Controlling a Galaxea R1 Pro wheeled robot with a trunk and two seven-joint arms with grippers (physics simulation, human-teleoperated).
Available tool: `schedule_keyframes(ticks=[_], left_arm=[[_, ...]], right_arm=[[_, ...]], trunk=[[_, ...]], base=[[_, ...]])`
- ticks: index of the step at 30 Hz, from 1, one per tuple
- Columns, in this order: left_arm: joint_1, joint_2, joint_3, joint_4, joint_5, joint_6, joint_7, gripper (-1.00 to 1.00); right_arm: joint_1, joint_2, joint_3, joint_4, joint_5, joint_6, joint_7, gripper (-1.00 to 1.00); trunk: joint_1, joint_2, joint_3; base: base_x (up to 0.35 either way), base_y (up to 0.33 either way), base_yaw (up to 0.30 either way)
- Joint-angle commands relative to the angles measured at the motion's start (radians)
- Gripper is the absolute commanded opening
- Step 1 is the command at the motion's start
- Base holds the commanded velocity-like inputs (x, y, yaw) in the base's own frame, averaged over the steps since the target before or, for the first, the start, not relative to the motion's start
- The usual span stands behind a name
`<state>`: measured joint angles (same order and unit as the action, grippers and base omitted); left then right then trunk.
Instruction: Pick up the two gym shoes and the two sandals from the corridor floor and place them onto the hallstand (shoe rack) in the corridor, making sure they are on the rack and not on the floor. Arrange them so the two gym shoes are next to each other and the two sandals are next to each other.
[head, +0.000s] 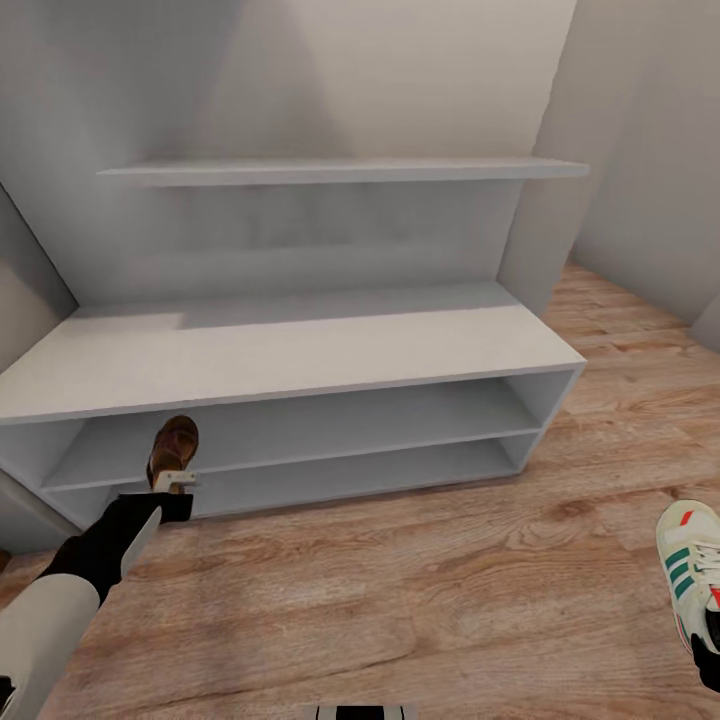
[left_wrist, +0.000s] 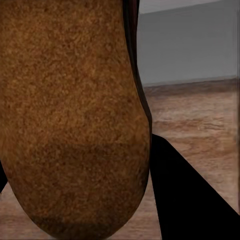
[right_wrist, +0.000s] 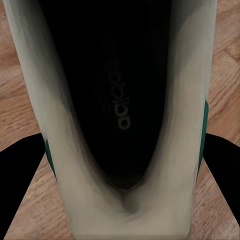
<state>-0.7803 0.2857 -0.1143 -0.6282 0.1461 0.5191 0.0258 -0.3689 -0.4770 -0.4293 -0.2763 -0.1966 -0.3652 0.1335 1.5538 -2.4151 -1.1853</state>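
The brown slip-on sandal with the tan cork-like sole (head: 174, 450) is hanging at the mouth of the large pale grey-white hallstand's (head: 300, 345) upper low shelf, grasped by the left end effector (head: 172, 483). The right end effector is gripping a cream-white green-striped gym shoe (head: 692, 565) above the wood-grain plank floor (head: 400, 590). Nothing is resting on the rack yet; all placing appears to be ahead.

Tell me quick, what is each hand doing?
Left hand: closed on a brown sandal.
Right hand: closed on a gym shoe.
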Motion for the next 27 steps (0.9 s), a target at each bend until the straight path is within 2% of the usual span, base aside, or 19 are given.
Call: schedule_keyframes(ticks=[1,9,19,27], left_arm=[[0.0,0.001,-0.005,-0.007,0.005,0.01,0.002,-1.0],[0.002,0.004,-0.005,-0.026,0.004,0.028,0.002,-1.0],[0.007,0.004,-0.004,-0.027,0.004,0.027,0.003,-1.0],[0.01,0.004,-0.004,-0.027,0.004,0.027,0.003,-1.0]], right_arm=[[-0.001,0.0,-0.003,0.002,-0.011,-0.003,0.01,-1.0],[-0.001,0.0,-0.003,0.001,-0.012,-0.003,0.01,-1.0],[-0.001,0.0,-0.005,0.0,-0.012,-0.004,0.009,-1.0],[-0.001,-0.002,-0.006,0.0,-0.012,-0.005,0.009,-1.0]], trunk=[[0.0,0.0,-0.001],[0.0,0.0,-0.001],[0.0,0.0,-0.001],[0.0,0.0,-0.001]], base=[[0.0,0.0,0.0],[0.023,0.0,0.0],[0.269,0.066,0.0],[0.051,0.008,0.0]])
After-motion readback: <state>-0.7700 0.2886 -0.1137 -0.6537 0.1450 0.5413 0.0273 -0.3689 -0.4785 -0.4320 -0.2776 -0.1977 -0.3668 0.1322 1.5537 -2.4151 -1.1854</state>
